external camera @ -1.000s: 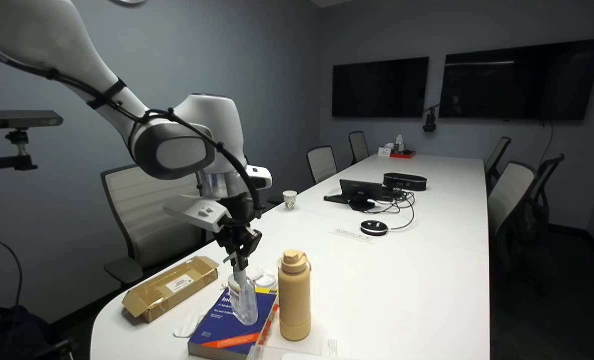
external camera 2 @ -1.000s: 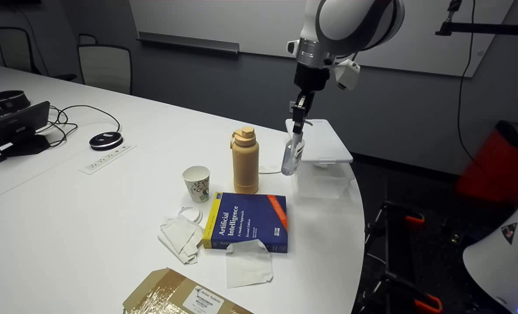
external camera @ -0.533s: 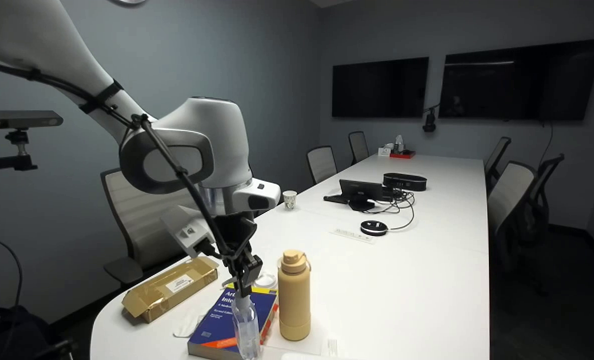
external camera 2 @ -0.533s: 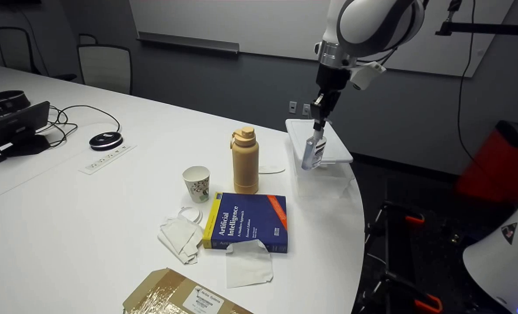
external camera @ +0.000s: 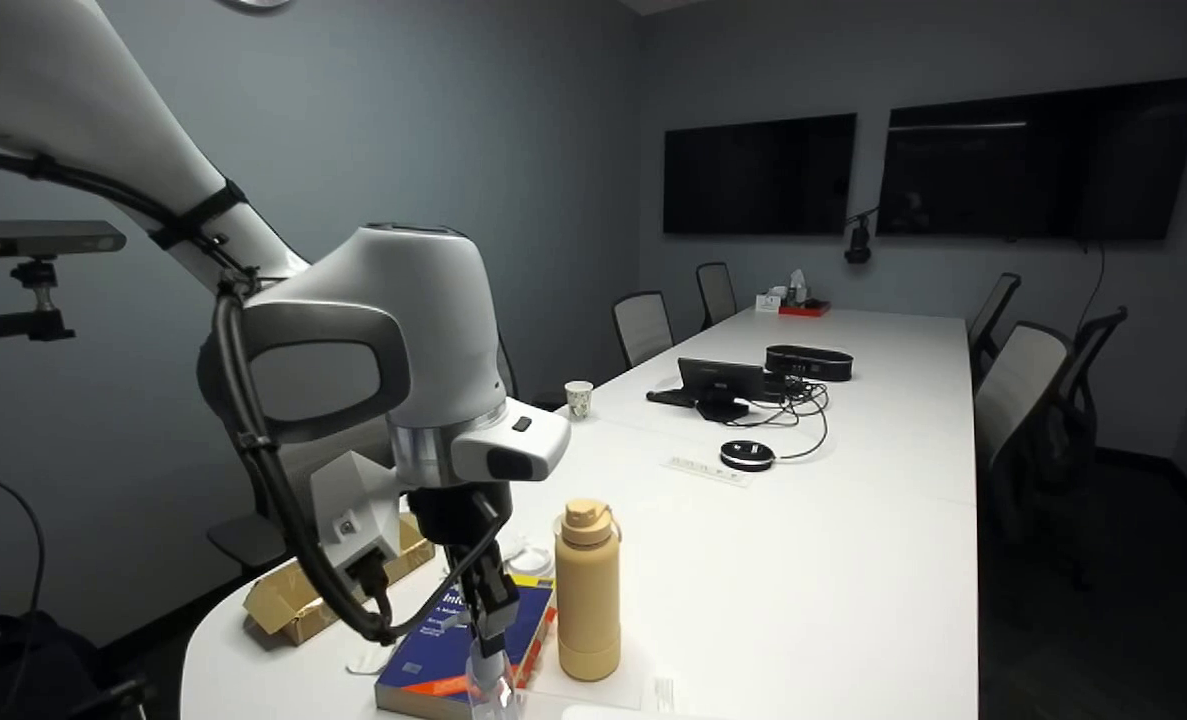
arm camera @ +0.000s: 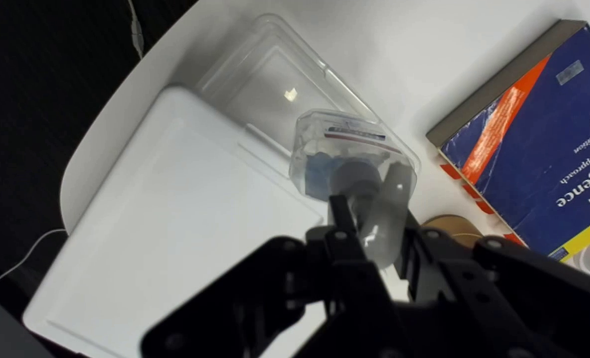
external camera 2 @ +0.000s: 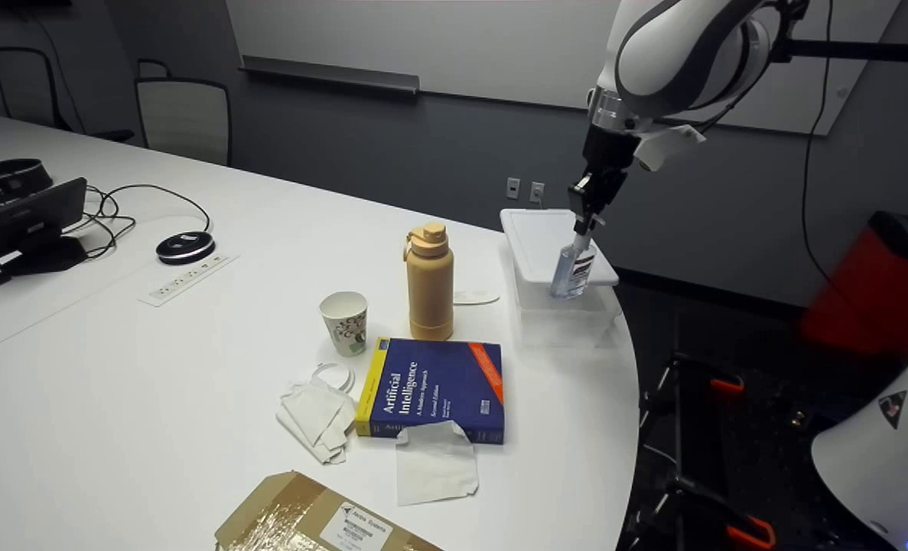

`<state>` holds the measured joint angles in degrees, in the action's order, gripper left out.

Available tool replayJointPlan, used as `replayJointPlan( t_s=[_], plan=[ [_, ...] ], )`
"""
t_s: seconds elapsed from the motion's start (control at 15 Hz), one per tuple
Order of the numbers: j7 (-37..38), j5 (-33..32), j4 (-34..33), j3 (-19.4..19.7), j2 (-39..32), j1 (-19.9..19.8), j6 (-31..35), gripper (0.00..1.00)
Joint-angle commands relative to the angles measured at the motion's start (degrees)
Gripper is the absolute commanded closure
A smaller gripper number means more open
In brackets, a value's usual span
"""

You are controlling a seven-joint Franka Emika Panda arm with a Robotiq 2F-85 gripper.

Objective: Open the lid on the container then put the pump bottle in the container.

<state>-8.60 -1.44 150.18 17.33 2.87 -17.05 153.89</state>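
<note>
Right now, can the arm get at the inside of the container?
Probably yes: the white lid leaves one end of the container uncovered, and the gripper holds the pump bottle near that gap.

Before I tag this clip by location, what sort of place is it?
Probably a conference room: a long white table with office chairs along both sides, plus two wall-mounted flat screens.

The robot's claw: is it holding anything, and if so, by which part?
Yes. The gripper holds the clear pump bottle by its pale pump top; the rest hangs below, slightly tilted.
</note>
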Motion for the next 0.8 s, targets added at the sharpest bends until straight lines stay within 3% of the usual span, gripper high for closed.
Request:
replayJointPlan(
  t_s=[0.0,0.47,0.73],
  plan=[
    [1.02,1.45,0.73,0.13,-2.01,0.03,4.48,0.95],
    [-1.03,8.43,-2.65,-1.01,-11.69,-0.13,10.70,0.95],
    [-3.36,15.02,-6.31,-4.10,-18.07,-1.52,11.85,0.95]
  ],
)
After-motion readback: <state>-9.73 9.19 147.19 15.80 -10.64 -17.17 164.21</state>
